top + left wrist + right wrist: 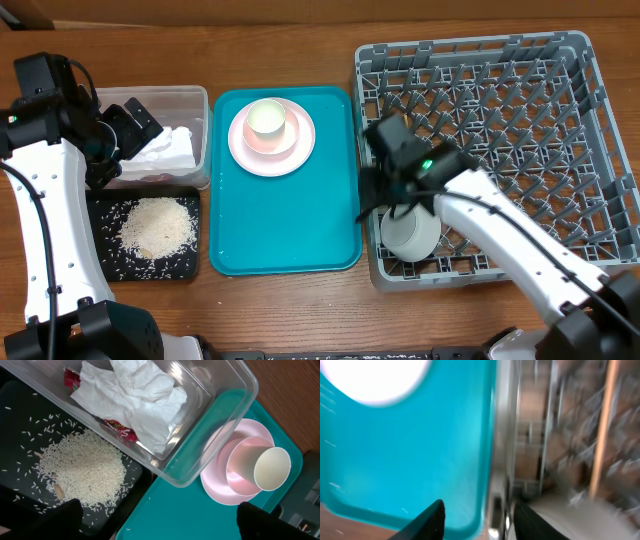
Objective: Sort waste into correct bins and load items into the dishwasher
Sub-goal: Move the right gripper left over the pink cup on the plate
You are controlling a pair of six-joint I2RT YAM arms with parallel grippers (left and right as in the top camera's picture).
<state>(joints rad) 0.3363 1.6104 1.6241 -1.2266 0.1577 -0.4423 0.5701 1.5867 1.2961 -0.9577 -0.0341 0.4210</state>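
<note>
Roughly, left to right:

1. Left gripper hovers above the clear tub, jaws wide apart, nothing between them.
2. Crumpled tissue lies in the clear tub, with the red wrapper partly under it.
3. Black tray sits just in front of the tub on the table. Rice is heaped in its middle, with stray grains scattered around.
4. Teal tray lies between the bins and the grey rack.
5. Pink plate rests at the far end of the teal tray. A pink bowl stands on the plate, and the cream cup sits in that bowl.
6. Right gripper is at the rack's left edge, close to the teal tray. Jaws stand apart, and the tray edge and rack rim show through the gap.
7. Pale bowl sits in the rack's near-left corner, just beside the right fingers. Can't tell whether they touch, since the wrist view is blurred.
8. Wooden chopstick lies in the rack past the bowl. It's too blurred to tell whether that's one or two.
</note>
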